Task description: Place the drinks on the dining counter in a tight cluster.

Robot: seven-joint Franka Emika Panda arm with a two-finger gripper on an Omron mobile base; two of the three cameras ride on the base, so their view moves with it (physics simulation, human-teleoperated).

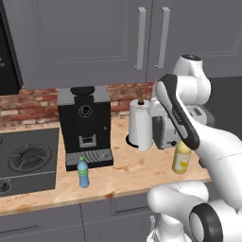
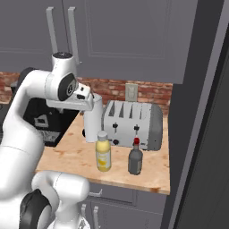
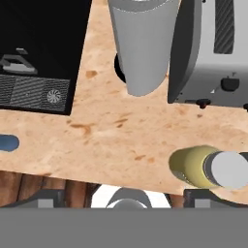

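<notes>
Three drinks stand on the wood counter (image 1: 132, 172) that bears the coffee machine. The stout yellow bottle (image 1: 182, 158) (image 2: 103, 152) has a pale cap and stands in front of the toaster. A dark bottle with a red cap (image 2: 135, 157) is just to its right. The slim blue bottle (image 1: 83, 172) stands in front of the coffee machine. My gripper (image 3: 126, 198) hangs open above the counter, looking down, with nothing between its fingers. From there the yellow bottle (image 3: 208, 167) is at the lower right and the blue bottle (image 3: 7, 143) at the left edge. The dining counter is out of view.
A black coffee machine (image 1: 85, 123) (image 3: 38, 48), a white paper towel roll (image 1: 140, 124) (image 2: 92, 118) and a steel toaster (image 2: 134, 123) (image 3: 213, 53) line the back. A stove (image 1: 26, 158) lies at the left. A dark tall panel (image 2: 197, 134) bounds the counter's right end.
</notes>
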